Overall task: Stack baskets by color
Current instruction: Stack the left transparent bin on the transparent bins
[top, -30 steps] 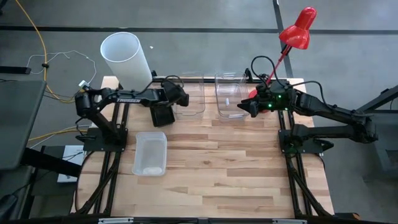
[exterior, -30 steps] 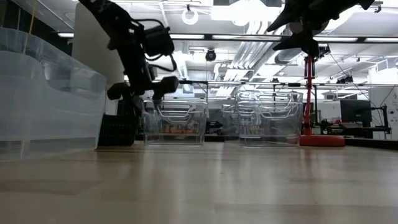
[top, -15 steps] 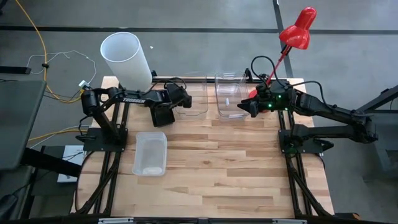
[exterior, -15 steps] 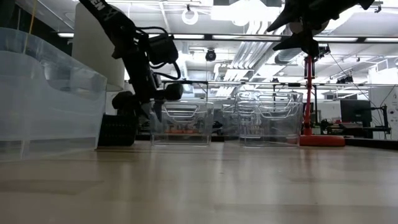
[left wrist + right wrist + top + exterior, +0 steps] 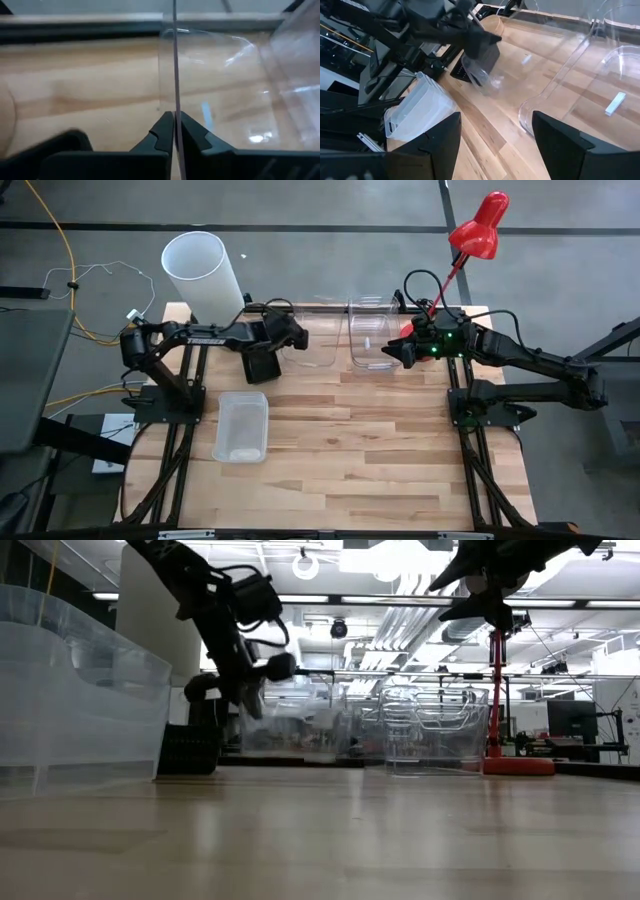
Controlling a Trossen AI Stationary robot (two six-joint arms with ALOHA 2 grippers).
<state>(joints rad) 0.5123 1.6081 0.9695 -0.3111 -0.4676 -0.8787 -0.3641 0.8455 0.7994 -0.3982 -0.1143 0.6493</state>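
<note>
Two clear baskets stand at the table's far side. My left gripper is shut on the left one, which shows blurred in the low view. The right clear basket rests on its bottom. My right gripper hangs open just beside its right end, above the table, touching nothing. A small black perforated basket sits under my left arm. A frosted white basket stands on the table nearer the front left. My left gripper pinches the left clear basket's thin left end wall at its rim, one finger inside the basket and one outside. The fingers come from the table's left, slanting down, and lie across the wall. Whether the basket's bottom is clear of the table, I cannot tell.
A tall white cylinder stands at the far left corner and a red desk lamp at the far right. The wooden table shows bare boards over its near half.
My left gripper has shut on the left clear basket's left end wall. The basket has since shifted toward the table's right, closer to the other clear basket. My right arm has kept still.
</note>
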